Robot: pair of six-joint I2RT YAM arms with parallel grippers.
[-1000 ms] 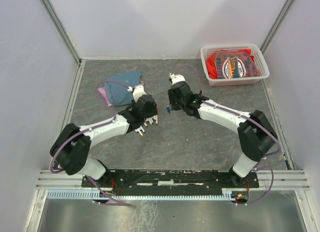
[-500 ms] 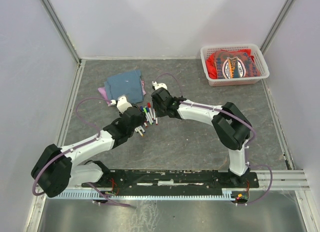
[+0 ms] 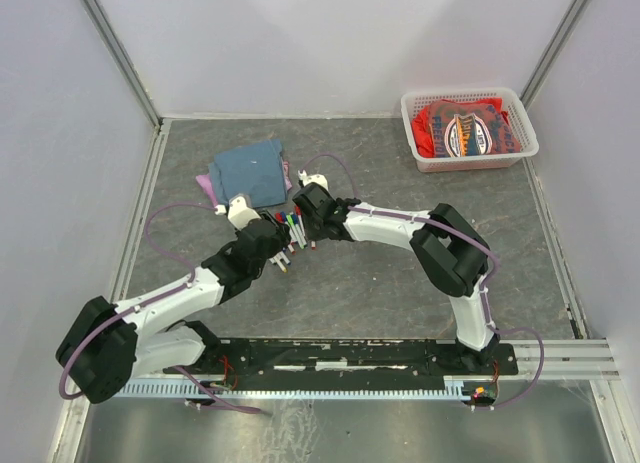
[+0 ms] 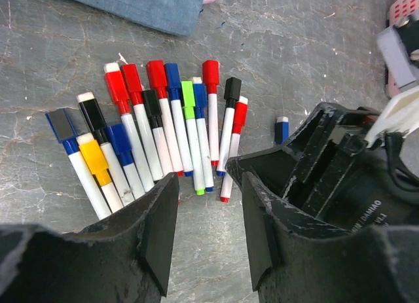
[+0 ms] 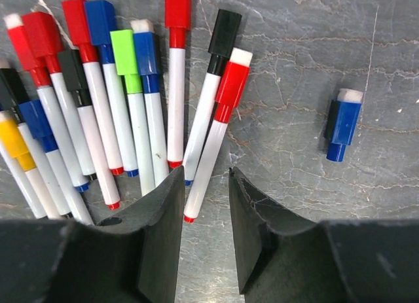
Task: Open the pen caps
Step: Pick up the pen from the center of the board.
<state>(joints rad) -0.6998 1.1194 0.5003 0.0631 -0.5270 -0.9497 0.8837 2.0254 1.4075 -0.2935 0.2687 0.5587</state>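
A row of marker pens (image 5: 175, 100) is seen fanned out on the grey tabletop (image 3: 400, 283), just in front of a folded blue cloth (image 3: 250, 171). The pen caps (image 5: 123, 44) are found seated on the far ends of the white barrels: red, blue, green, black and yellow ones lie side by side, many of them touching. One loose blue cap (image 5: 343, 123) is spotted lying alone on the stone-patterned surface, off to the right of the row and apart from it. The left fingers (image 4: 157, 244) are held apart with nothing but bare tabletop between them, and are poised just short of the near ends of the barrels. The right fingers (image 5: 160, 237) are likewise spread and nothing is gripped; the tail of a red-capped pen (image 5: 209, 152) is seen right at the mouth of the gap. From above, both wrists are seen close together over the pens. A white basket (image 3: 470, 164) with a red garment is parked at the far right corner, well apart.
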